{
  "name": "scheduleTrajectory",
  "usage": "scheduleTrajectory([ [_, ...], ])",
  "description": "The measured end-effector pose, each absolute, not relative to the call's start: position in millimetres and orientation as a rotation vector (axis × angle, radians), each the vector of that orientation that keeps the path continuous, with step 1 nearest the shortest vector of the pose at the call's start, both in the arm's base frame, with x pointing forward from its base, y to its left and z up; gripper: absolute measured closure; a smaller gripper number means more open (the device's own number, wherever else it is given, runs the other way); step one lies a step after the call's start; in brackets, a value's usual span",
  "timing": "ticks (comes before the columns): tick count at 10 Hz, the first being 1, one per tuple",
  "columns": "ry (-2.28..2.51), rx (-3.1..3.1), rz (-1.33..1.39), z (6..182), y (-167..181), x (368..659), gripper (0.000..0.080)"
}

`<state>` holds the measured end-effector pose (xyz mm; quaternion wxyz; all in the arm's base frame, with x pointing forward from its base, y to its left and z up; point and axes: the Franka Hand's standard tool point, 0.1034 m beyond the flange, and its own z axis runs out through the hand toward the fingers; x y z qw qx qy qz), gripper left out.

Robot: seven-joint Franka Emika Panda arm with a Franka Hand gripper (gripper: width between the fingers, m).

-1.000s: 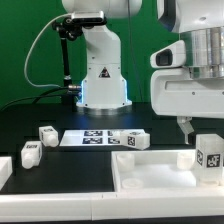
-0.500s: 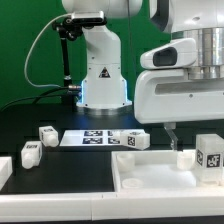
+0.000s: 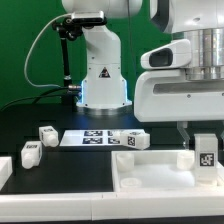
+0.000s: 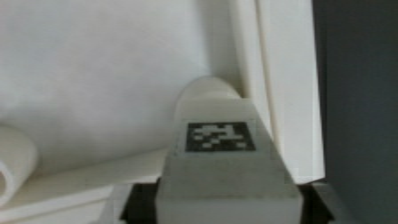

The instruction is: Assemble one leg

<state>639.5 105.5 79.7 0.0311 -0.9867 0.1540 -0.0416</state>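
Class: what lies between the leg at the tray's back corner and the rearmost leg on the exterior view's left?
The marker board lies between the tray-side leg and the rearmost leg, shown in the exterior view.

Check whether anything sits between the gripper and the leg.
Nothing visible does. The leg sits right between the fingers of the gripper, which flank it on both sides, close to the rim of the white tray.
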Motion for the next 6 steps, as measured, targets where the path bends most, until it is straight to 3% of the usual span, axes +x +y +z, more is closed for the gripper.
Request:
scheduleTrajectory([
  [6,1.465,-2.658,0.002,80.5,104.8,641.2,0.0512],
])
